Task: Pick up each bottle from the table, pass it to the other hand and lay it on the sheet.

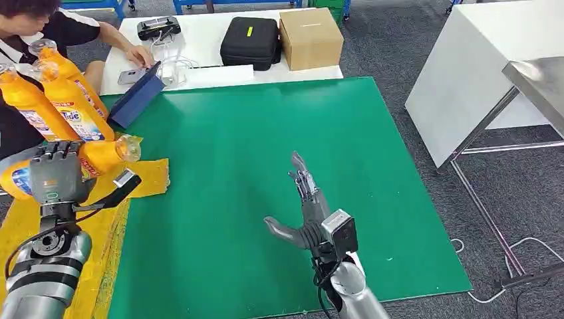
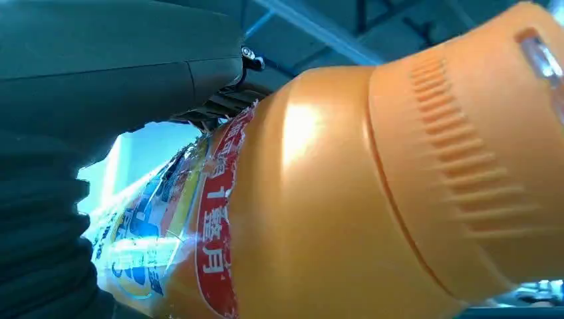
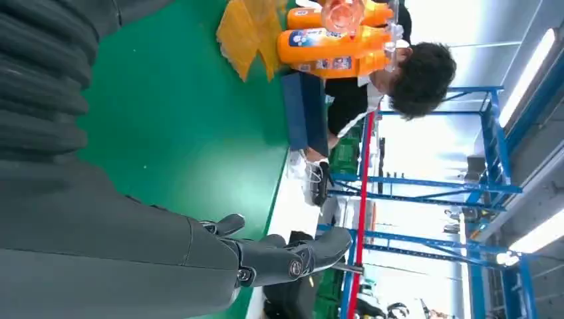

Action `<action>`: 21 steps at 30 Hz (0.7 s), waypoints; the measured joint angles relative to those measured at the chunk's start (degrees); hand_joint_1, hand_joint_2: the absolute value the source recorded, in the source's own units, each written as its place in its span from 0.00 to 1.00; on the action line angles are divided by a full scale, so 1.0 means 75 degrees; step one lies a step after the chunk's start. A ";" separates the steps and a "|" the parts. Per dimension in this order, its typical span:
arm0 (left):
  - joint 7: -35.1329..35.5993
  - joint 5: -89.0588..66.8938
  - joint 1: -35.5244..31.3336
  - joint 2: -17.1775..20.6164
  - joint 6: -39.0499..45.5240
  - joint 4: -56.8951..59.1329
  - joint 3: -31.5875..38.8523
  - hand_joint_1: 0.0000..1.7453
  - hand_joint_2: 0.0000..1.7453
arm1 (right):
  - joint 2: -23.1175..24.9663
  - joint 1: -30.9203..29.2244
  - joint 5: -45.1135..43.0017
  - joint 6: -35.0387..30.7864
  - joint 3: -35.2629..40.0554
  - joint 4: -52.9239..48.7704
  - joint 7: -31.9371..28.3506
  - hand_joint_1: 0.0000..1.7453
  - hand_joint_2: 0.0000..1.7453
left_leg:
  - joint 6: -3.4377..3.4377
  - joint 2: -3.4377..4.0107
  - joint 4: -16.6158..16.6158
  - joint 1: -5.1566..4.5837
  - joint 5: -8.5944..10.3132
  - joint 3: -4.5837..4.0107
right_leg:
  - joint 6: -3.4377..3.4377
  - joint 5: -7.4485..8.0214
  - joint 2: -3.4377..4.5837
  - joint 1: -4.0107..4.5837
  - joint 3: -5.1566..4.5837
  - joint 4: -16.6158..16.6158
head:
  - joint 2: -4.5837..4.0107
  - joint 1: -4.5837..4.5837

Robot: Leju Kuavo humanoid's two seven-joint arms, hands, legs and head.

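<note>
Over the yellow sheet (image 1: 143, 181) at the table's left edge, my left hand (image 1: 54, 174) is gripping an orange bottle (image 1: 100, 157) lying sideways, its clear cap pointing toward my right hand (image 1: 307, 209). That hand is hovering over the green mat (image 1: 266, 146), fingers spread wide, holding nothing. Beyond my left hand, three more bottles (image 1: 66, 100) are standing beside a seated person (image 1: 40, 26).

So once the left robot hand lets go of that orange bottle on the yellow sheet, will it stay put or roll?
The orange bottle is rounded and lies on its side, so it could roll a little. The yellow sheet looks wrinkled, which probably damps that. Its glossy body may be slippery in the left robot hand.
</note>
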 measured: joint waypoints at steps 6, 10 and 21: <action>-0.0082 0.0053 -0.0119 0.0070 0.0009 0.0761 0.0084 1.00 1.00 | -0.0035 -0.0027 -0.0297 -0.0047 -0.0003 -0.0137 0.0213 0.00 1.00 | 0.0000 -0.0001 0.0000 -0.0006 0.0000 -0.0001 | 0.0000 0.0000 -0.0001 -0.0006 0.0003 -0.0001 | 0.0000 0.0000; 0.0052 -0.0022 -0.0135 0.0093 0.0020 0.1348 -0.0165 0.64 1.00 | -0.0108 -0.0057 -0.0766 0.0105 -0.0003 -0.0198 0.0431 0.00 1.00 | 0.0001 -0.0004 0.0001 -0.0010 0.0000 -0.0001 | 0.0001 0.0001 -0.0002 -0.0010 0.0005 -0.0002 | 0.0000 0.0000; 0.0259 0.0475 -0.0020 -0.0128 0.0032 0.2451 -0.1081 0.00 1.00 | -0.0207 -0.0133 -0.0903 0.0230 0.0087 -0.0198 0.0507 0.00 1.00 | 0.0001 -0.0003 0.0001 -0.0009 -0.0001 -0.0002 | 0.0002 0.0001 -0.0002 -0.0008 0.0003 -0.0002 | 0.0000 0.0000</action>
